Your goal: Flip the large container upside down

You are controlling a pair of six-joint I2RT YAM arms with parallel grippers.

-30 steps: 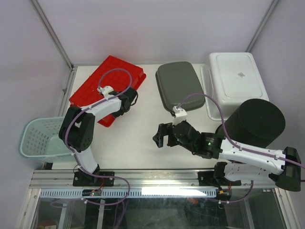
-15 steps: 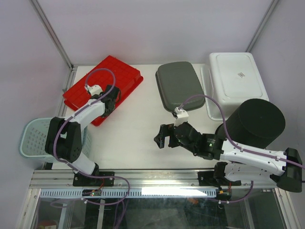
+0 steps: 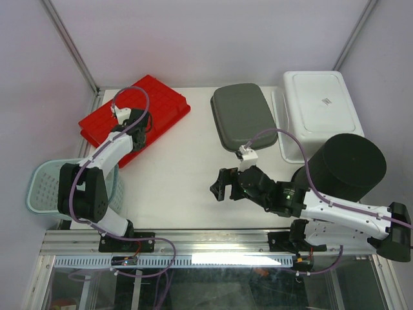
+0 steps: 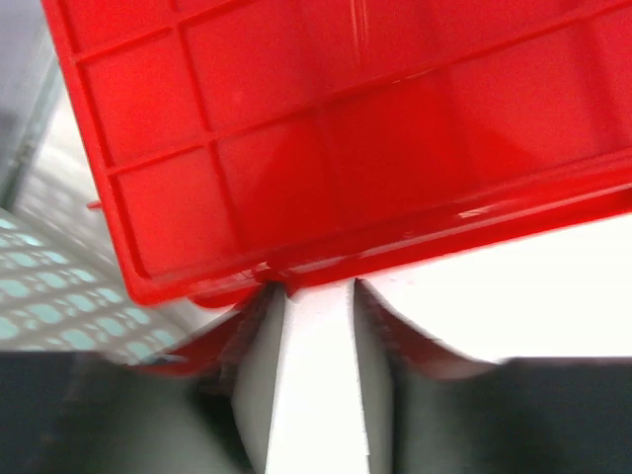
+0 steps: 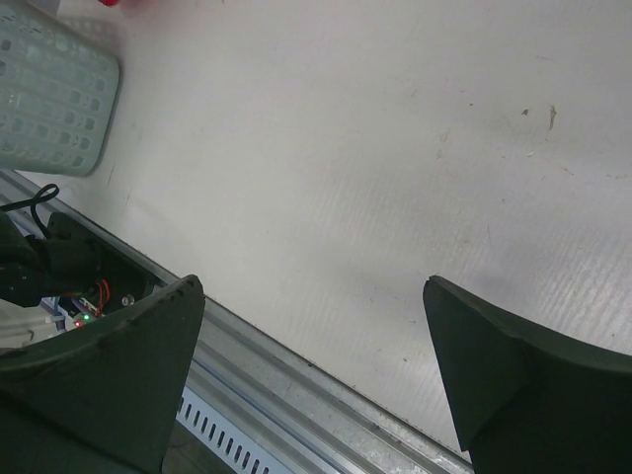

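Within the last second the left pincer [image 4: 311, 288] has dragged the red crate [image 3: 132, 113] to the counter's [image 3: 181, 168] far-left corner, bottom up, so the flip looks done; it sits narrow at the rim, grip unclear, and the right pincer [image 3: 218, 187] gapes wide, empty.

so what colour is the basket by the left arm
The basket is pale mint green, clearest in the top external view.
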